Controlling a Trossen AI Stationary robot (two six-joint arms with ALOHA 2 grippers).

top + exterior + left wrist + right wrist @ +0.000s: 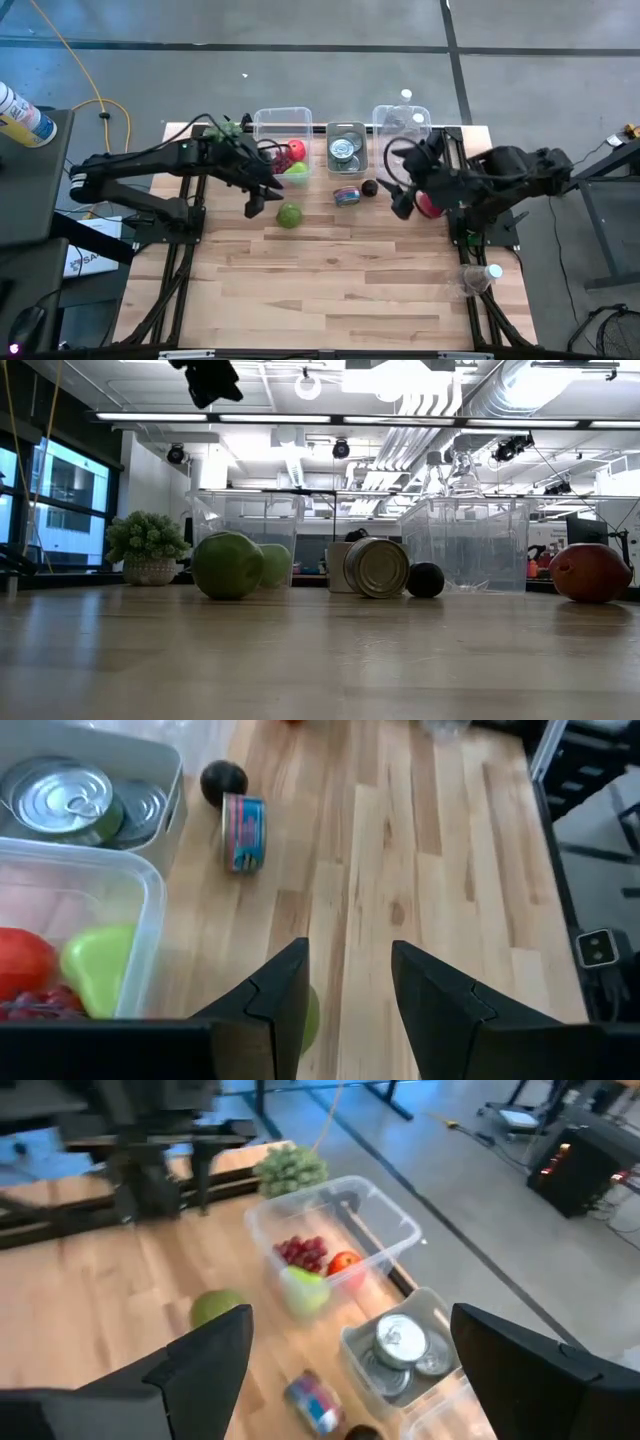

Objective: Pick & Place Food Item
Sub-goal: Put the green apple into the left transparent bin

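A green apple [289, 214] [228, 565] rests on the wooden table, just right of my left gripper [257, 200] [348, 955]. That gripper hangs open above the table with nothing between its fingers; the apple's edge [310, 1016] shows beside one finger. A red fruit [431, 206] [590, 572] lies on the table under my right arm. My right gripper [399, 198] [350, 1325] is raised above the table's right side, open and holding nothing. A small dark fruit [369, 187] [222, 781] and a tin on its side [346, 194] [243, 831] lie between the two grippers.
Three bins line the far edge: a clear bin [283, 135] [335, 1230] with red fruit, grapes and a green pear, a grey tray [346, 148] [160, 765] holding tins, and a clear bin [402, 124]. A potted plant [147, 546] stands far left. Bare wood fills the near half.
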